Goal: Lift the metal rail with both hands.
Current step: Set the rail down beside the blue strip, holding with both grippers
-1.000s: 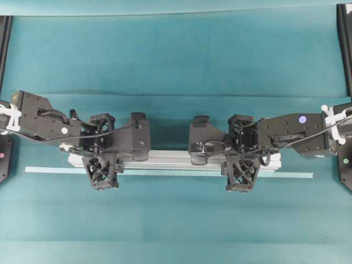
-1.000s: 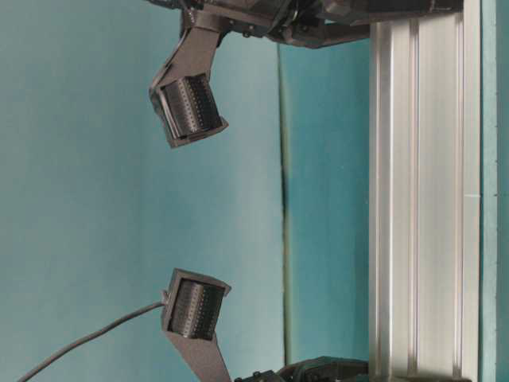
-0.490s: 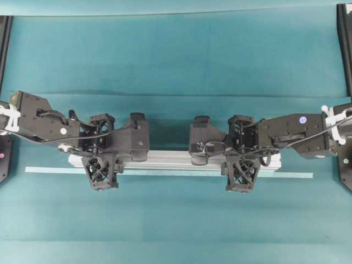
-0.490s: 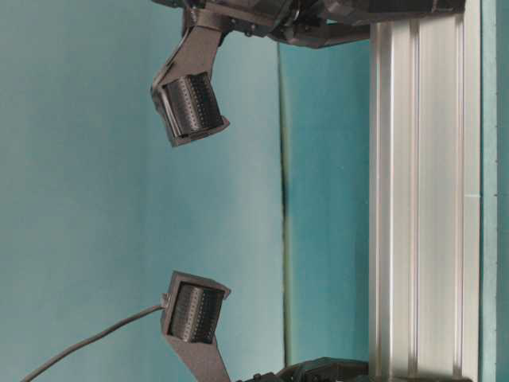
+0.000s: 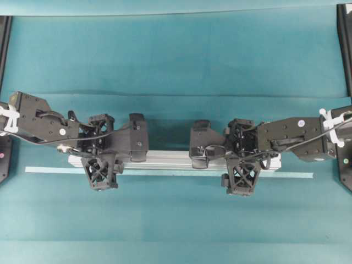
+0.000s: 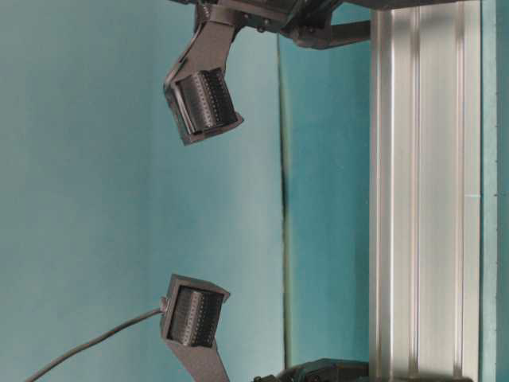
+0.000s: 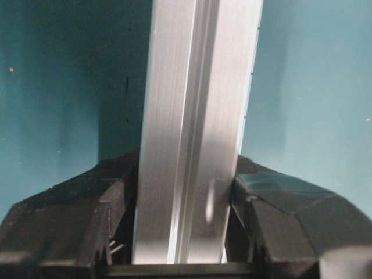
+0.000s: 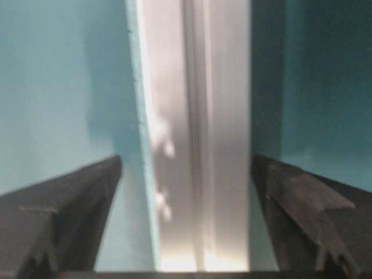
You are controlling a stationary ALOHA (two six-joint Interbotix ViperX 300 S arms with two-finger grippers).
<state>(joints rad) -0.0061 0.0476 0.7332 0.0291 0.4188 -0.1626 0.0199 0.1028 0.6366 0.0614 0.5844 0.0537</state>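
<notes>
metal rail [image 6: 425,199] cut off at frame edges

Seen from directly above, the long grooved silver aluminium rail [image 5: 173,160] crosses the teal table [image 5: 176,55]. A low, sideways-turned close view shares its middle; both wrist cameras look closely along it from opposite ends.
</notes>
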